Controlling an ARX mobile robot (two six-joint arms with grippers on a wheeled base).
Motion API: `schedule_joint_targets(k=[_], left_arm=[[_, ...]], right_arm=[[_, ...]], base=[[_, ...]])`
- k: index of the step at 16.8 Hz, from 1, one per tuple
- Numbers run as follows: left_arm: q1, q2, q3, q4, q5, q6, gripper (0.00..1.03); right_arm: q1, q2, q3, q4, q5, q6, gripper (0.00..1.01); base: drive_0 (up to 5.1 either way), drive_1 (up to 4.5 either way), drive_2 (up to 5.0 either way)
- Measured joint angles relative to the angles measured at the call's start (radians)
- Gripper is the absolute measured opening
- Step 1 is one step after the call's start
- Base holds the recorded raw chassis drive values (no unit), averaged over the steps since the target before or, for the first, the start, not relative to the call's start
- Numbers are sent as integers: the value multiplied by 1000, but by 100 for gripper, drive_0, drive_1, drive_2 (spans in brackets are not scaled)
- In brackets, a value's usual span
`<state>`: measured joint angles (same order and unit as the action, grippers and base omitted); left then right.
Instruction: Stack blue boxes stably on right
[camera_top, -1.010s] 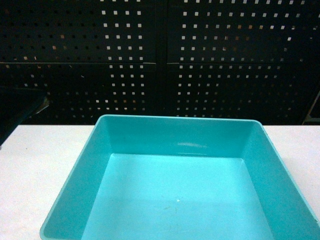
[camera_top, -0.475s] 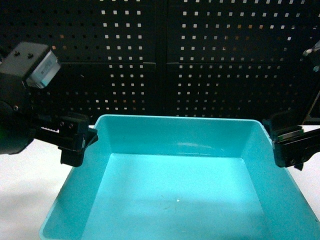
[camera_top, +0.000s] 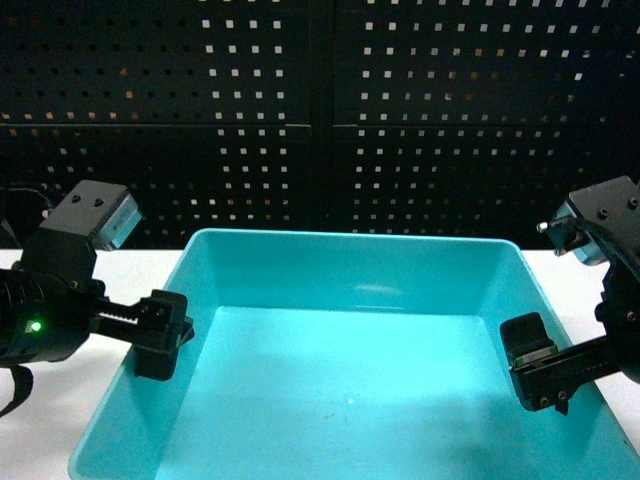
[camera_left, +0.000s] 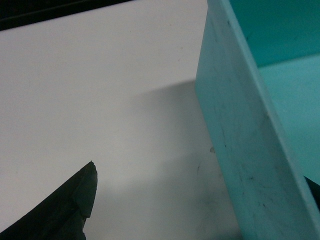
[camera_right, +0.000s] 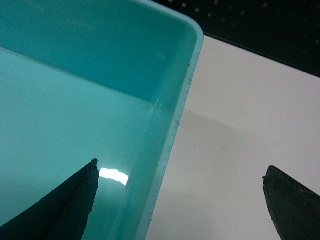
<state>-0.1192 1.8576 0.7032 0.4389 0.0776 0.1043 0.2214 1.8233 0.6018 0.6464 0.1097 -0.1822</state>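
Note:
One blue box (camera_top: 350, 370), a glossy turquoise tub, lies empty on the white table and fills the lower head view. My left gripper (camera_top: 160, 340) is open at the tub's left wall (camera_left: 240, 135); one dark finger (camera_left: 70, 205) hangs over the table outside, and the other barely shows at the frame's right edge. My right gripper (camera_top: 540, 375) is open at the right wall (camera_right: 165, 150), with one finger (camera_right: 75, 200) over the tub's floor and the other finger (camera_right: 290, 200) over the table. Neither gripper holds anything.
The white table (camera_top: 95, 275) shows on both sides of the tub, also (camera_right: 240, 125). A black perforated panel (camera_top: 320, 120) stands close behind the table.
At first no arm was in view. Both grippers came in above the tub and have since dropped down to its side walls.

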Motion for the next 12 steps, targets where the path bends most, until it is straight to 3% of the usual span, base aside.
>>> schedule_joint_targets(k=[5,6,8,10,12], left_arm=[[-32,31,-8,17,-31,-46,98],[-43,31,-8,8,-31,-61,97],[-59,30,-8,4,-57,-89,82],[-77,24,-8,-14,-59,-127,57],[-98,21,-11,-26,-29,-169,51]], right_arm=[[0,50,-3,29,4,3,97],[0,54,-8,36,5,5,87],[0,54,-14,38,5,8,70],[0,54,-24,48,-7,17,45],[-3,53,-29,60,-12,34,20]], base=[[0,0,0],[0,0,0],[0,0,0],[0,0,0],[0,0,0]])
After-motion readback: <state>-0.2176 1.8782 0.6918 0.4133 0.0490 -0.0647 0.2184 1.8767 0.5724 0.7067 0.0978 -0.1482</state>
